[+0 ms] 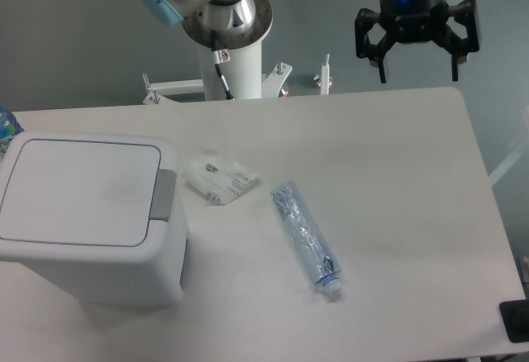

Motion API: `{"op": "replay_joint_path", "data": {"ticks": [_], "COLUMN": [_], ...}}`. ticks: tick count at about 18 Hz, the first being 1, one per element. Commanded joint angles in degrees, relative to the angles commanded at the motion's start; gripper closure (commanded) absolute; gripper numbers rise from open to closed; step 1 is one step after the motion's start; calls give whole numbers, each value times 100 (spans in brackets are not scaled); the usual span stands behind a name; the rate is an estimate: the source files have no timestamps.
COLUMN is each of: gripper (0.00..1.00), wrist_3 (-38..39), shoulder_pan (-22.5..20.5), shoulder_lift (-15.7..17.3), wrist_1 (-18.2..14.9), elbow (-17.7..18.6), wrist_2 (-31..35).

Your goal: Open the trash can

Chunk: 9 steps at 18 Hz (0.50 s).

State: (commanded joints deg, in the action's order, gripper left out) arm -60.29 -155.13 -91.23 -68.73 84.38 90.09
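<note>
The trash can (87, 217) sits at the near left corner of the table (397, 180), its flat lid shut and the grey push-button (163, 194) on the lid's right edge. It is well apart from the gripper (417, 71), which hangs in the air above the far right edge of the table with its 2 fingers spread apart and nothing between them; a blue light glows on its body. Right of the trash can, near the middle of the table, a crushed clear bottle (306, 238) lies on its side with its cap toward the near edge. Just beyond it, beside the button, lies a small clear packet (219, 178) with a printed label too small to read. The right half of the table between the bottle and the far edge is bare white surface. At the far edge stands the arm's white base column (231, 64).
</note>
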Motion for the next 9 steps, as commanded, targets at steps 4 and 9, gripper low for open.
{"op": "replay_joint_path", "data": {"ticks": [4,9], "gripper": [0,0], "wrist_3": [9,87], "shoulder_pan": [17,35], "shoulder_lift": [0,-26], "wrist_1": [0,131], "elbow": [9,0], "wrist_2": [0,0]}}
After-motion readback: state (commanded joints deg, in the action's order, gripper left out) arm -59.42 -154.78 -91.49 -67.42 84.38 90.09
